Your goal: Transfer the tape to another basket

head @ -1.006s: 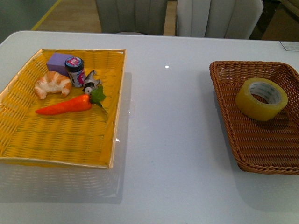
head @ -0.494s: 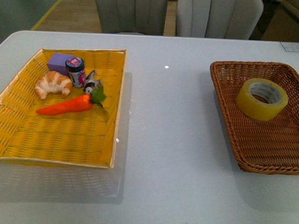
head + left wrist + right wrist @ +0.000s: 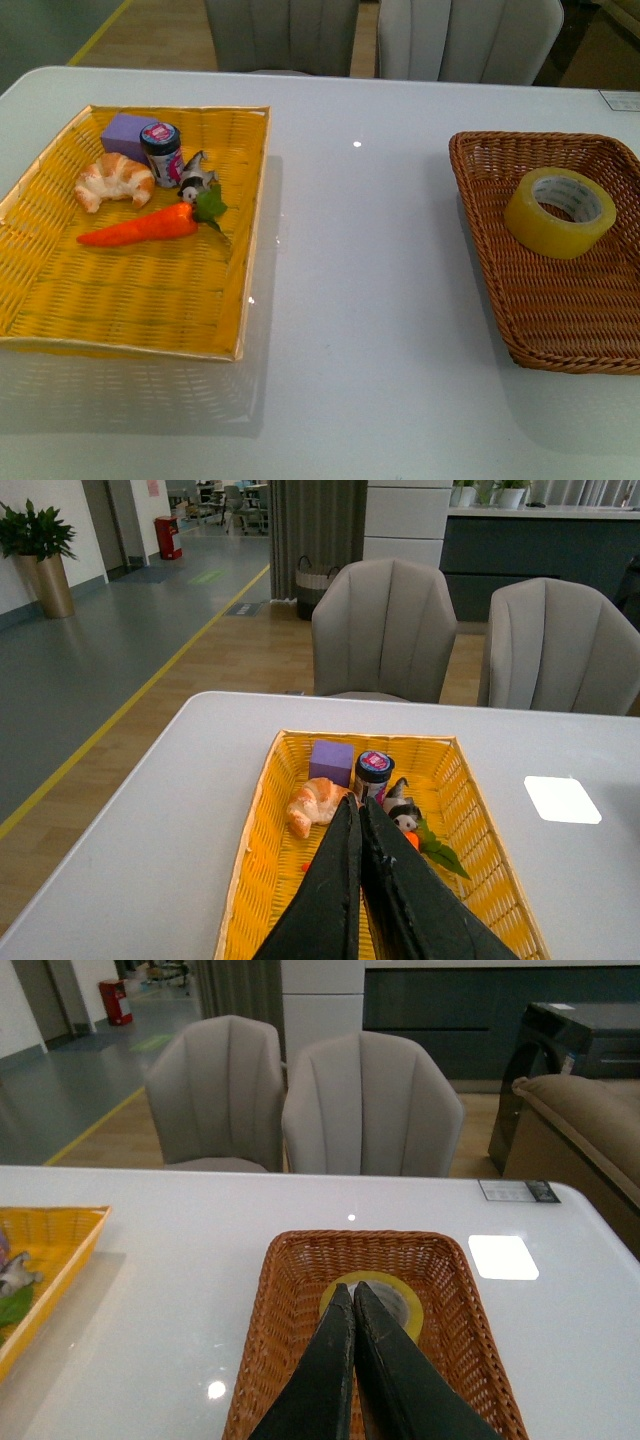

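Tape (image 3: 560,212) inside brown basket (image 3: 485,260) (right side of white table (image 3: 370,300)), lying flat. Left pincer (image 3: 359,815) closed, empty, above yellow basket (image 3: 255,850); right pincer (image 3: 353,1298) likewise closed, over tape.

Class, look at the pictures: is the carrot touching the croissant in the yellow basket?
Apart. The front view shows bare yellow weave between the carrot and the croissant.

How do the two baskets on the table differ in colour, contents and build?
The yellow basket is bright yellow with a thin flat rim; the brown basket is dark wicker with a thick braided rim. The yellow basket holds several items, including a croissant and a carrot; the brown basket holds only the tape. Both are shallow, rectangular and woven.
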Tool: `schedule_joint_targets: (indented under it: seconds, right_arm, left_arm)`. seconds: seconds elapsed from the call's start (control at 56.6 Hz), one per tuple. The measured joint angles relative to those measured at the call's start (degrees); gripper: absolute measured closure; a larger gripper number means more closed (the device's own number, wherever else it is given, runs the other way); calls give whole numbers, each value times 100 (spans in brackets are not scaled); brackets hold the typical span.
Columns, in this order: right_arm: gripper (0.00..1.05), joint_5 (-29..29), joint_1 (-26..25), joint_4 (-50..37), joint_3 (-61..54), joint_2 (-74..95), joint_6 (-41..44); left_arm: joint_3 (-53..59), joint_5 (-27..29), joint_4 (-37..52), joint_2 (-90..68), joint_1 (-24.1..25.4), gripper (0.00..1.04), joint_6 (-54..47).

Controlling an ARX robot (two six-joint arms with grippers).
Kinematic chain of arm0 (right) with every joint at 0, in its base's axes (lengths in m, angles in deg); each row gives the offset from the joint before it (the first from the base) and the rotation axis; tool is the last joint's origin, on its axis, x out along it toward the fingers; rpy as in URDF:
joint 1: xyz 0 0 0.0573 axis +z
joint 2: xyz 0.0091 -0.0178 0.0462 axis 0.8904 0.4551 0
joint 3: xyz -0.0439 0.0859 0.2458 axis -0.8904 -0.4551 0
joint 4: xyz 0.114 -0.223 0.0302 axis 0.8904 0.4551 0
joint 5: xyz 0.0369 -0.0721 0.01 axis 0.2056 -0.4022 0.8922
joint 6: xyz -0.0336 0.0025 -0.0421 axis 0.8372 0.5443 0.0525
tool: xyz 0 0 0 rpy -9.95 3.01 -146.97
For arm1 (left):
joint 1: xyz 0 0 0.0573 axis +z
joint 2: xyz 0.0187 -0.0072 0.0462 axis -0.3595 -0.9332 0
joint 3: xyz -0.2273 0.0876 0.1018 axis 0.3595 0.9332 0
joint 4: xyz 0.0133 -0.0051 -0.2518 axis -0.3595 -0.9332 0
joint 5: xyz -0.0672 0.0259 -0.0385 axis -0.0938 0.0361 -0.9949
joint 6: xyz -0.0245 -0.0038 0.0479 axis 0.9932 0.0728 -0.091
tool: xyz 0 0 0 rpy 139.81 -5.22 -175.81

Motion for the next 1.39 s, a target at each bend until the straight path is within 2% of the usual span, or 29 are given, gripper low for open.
schedule_joint_targets:
  seconds: [0.371,0.9,0.953,1.006,1.307,1.342,1.395]
  right_arm:
    - [103,-22,22,1185,-2,-1255,0]
    - [103,-22,22,2238,0,-2312,0]
    - [103,-17,28,2868,0,-2767,0]
    - [103,-39,31,3145,0,-3088,0]
    - [103,-39,33,3202,0,-3248,2]
    - [101,-42,33,3202,0,-3250,9]
    - [91,-39,31,3202,0,-3250,11]
  left_arm:
    - [0,-2,0,2,0,103,0]
    - [0,0,0,2,0,103,0]
    - [0,-2,0,2,0,103,0]
    - [0,0,0,2,0,103,0]
    - [0,-2,0,2,0,103,2]
    - [0,0,0,2,0,103,0]
    - [0,0,0,2,0,99,2]
